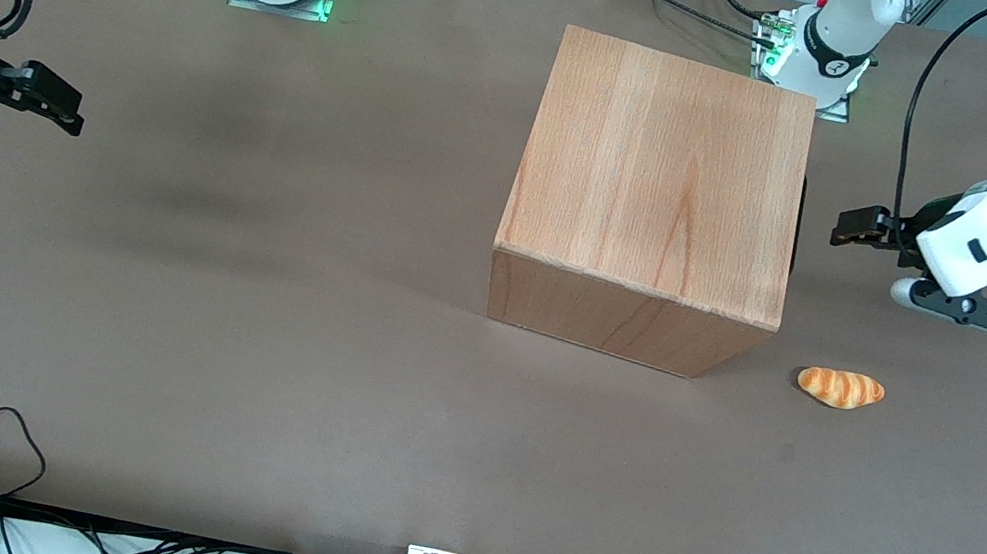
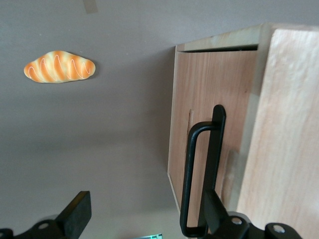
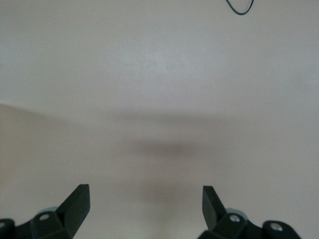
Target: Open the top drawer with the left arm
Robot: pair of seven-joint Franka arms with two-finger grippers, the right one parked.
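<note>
Nothing is opened yet: the top drawer point(image 2: 212, 107) sits closed, and the left arm's pincer point(image 1: 852, 228) hovers beside the cabinet point(image 1: 662, 185), fingers apart.

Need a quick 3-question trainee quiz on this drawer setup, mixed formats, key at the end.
1. True or false: the top drawer is already pulled out of the cabinet.
2. The gripper, apart from the cabinet toward the working arm's end, has its jaws: A open; B shut and empty; C shut on the top drawer.
3. Fill in: the bread roll lies ___ the front camera than the gripper.
Key: 1 false; 2 A; 3 nearer to.
</note>
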